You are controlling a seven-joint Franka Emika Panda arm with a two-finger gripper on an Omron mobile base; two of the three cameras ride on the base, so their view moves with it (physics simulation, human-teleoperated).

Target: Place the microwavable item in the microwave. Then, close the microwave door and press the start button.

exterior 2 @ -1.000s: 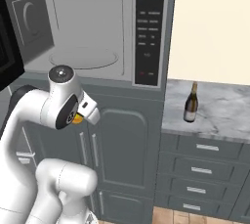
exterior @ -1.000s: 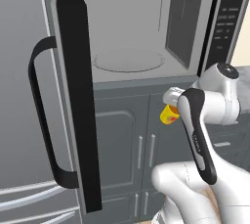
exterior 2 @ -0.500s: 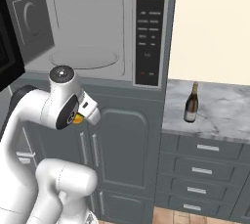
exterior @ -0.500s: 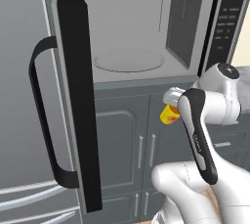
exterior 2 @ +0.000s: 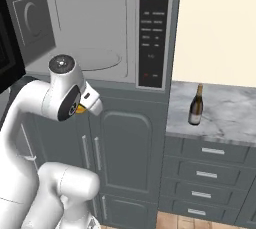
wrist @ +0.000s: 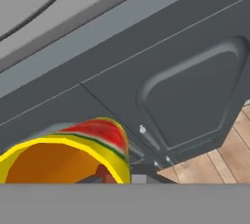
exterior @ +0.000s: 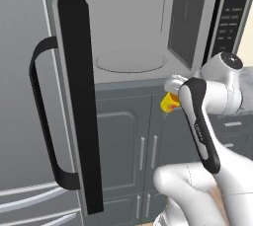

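Left base view: microwave door (exterior: 74,92) swung wide at nine o'clock, microwave (exterior: 148,27) cavity bare at twelve, and at three o'clock the gripper (exterior: 174,92) clenched on the yellow cup (exterior: 169,102), just below the cavity's front edge.

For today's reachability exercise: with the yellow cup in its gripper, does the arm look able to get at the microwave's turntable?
Probably yes. The door stands wide open, the turntable is bare, and the cup sits just below the opening.
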